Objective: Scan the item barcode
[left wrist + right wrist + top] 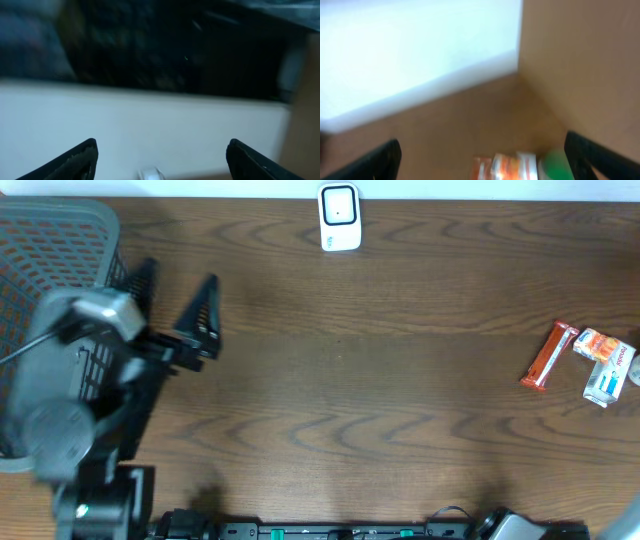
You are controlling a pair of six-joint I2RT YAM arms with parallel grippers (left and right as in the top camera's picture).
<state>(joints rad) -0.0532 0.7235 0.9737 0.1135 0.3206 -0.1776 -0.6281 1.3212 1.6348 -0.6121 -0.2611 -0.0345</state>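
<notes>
Both hands are open and empty: the left gripper (178, 305) has its fingers spread wide, the right gripper (487, 150) likewise. Under them runs a dark wood-grain table (380, 400), with a pale wall (395, 50) past its far edge. I see the left arm hunched over a grey basket (60, 230); the white scanner (339, 217) stands ahead, off to its right. Just ahead of the right fingers lie the packets (505, 167) — orange and white, blurred — a red-orange bar (548, 355) beside them.
</notes>
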